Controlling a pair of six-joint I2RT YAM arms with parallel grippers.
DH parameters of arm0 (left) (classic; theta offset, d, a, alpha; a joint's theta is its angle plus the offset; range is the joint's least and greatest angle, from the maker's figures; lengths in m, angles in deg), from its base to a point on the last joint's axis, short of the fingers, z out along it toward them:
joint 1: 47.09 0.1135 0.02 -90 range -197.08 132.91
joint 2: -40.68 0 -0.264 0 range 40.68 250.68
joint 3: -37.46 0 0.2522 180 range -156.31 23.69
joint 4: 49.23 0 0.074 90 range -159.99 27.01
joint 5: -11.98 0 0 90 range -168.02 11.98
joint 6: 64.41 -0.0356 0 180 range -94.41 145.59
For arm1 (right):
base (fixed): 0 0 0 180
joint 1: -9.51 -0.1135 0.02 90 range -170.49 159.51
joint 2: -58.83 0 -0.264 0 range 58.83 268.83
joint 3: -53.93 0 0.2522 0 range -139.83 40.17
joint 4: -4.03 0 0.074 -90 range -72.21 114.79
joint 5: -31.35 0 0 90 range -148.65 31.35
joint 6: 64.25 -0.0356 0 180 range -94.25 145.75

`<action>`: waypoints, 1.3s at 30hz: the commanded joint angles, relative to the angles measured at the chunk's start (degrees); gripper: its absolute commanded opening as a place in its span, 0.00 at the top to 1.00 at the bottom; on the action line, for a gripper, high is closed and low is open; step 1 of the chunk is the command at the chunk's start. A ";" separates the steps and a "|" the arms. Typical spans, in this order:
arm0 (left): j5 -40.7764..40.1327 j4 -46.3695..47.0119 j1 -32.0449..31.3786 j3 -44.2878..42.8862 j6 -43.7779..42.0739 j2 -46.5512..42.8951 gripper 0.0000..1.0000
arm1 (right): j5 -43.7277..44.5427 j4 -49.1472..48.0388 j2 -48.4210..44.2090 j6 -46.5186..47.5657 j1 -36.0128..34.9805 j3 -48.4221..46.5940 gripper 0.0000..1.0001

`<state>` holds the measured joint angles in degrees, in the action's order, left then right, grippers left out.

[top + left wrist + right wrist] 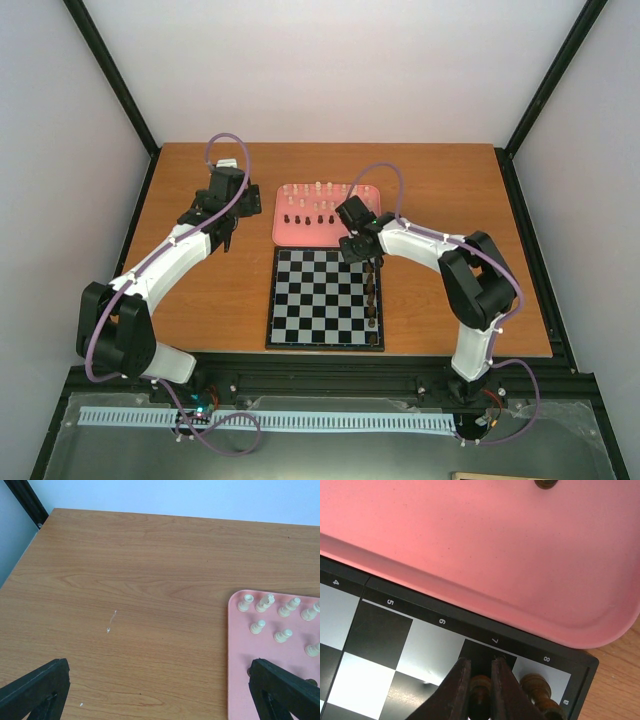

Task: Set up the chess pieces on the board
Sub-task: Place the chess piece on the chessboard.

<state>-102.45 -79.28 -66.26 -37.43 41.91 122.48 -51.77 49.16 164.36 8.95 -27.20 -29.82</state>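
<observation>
While right fingers (pixel 465 685) are clamping: dark piece (pixel 480 686), standing upright between them
Piece position: sitting at far-right edge of the board (pixel 380 630), just beside neighbouring piece (pixel 535 684)
Left fingers (pixel 35 690): hanging apart over table (pixel 125 580), beside tray (pixel 240 645), farther off

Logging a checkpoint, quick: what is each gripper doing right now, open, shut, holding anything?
Left gripper: open, holding nothing.
Right gripper: shut on a small dark brown chess piece at the edge of the black-and-white checked board.

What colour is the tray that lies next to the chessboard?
Pink, plain with no pattern. The tray shows best in the right wrist view.
</observation>
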 commanded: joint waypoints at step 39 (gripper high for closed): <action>-0.52 1.35 0.09 -1.49 0.12 0.23 0.00 | -0.81 -3.61 -4.86 0.86 0.44 -1.19 0.56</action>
<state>-102.47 -79.28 -66.26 -37.43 41.91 122.59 -53.33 46.60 161.76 9.74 -26.85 -28.91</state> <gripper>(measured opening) 0.999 0.433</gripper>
